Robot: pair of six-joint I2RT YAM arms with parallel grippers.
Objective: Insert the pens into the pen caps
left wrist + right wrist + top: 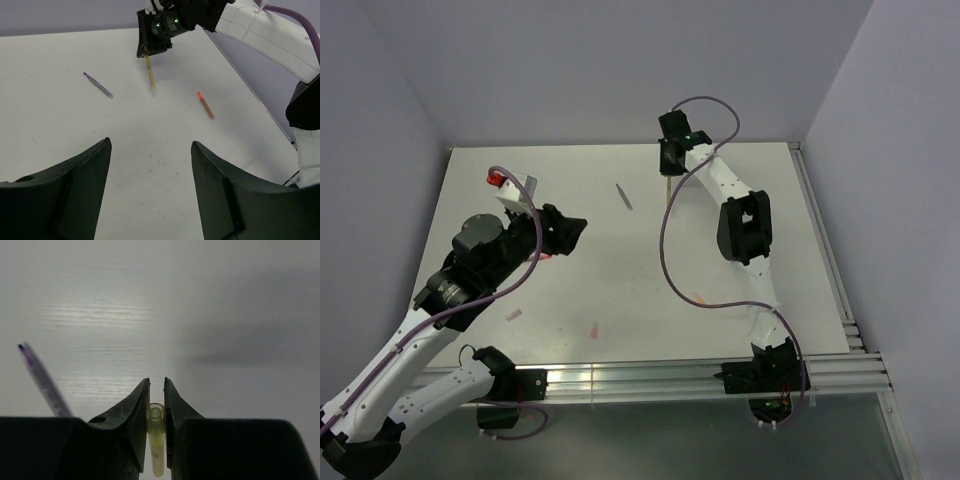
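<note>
Left end effector [150, 143] gapes over the worktop [50, 125]; purple pen [98, 85] and orange-red pen [206, 106] lie beyond; right end effector [148, 54] seemingly grips yellow pen [150, 75].

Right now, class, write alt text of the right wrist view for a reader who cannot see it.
The right arm's two dark fingers pinch a yellow pen between them. A grey-purple pen lies apart on the pale table, at the picture's left.

Bare table [150, 127] lies open just ahead of the wide-spread left pincer [151, 145]. Farther ahead, a purple pen [98, 85] lies to its left and an orange pen [205, 105] to its right; between them the right pincer [148, 54], gripping a yellow pen [150, 75], blocks the way.
</note>
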